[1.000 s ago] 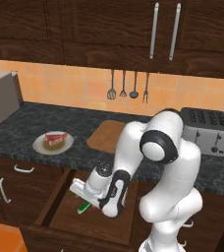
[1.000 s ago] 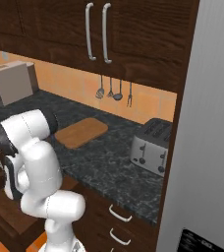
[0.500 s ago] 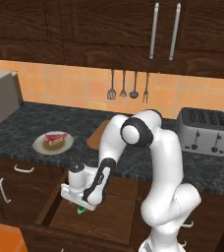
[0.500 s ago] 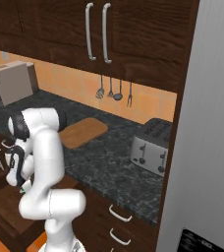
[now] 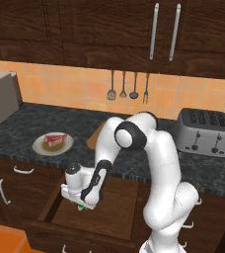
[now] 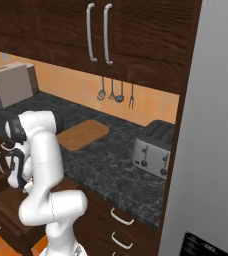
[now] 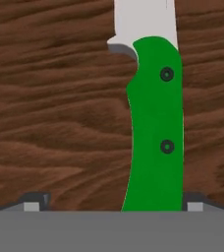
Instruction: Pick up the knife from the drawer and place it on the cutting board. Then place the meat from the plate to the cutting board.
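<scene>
At the lower left of the left base view the tool [image 5: 81, 203] is down in the open drawer [image 5: 107, 215], fingers apart either side of the knife [image 7: 154, 133] lying flat on the drawer floor, seemingly ready to clamp its handle

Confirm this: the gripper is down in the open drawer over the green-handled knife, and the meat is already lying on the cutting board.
One part is wrong. The meat is not on the cutting board; it lies on the plate, as the left base view shows. The rest holds: the gripper is down in the open drawer, over the green-handled knife.
</scene>
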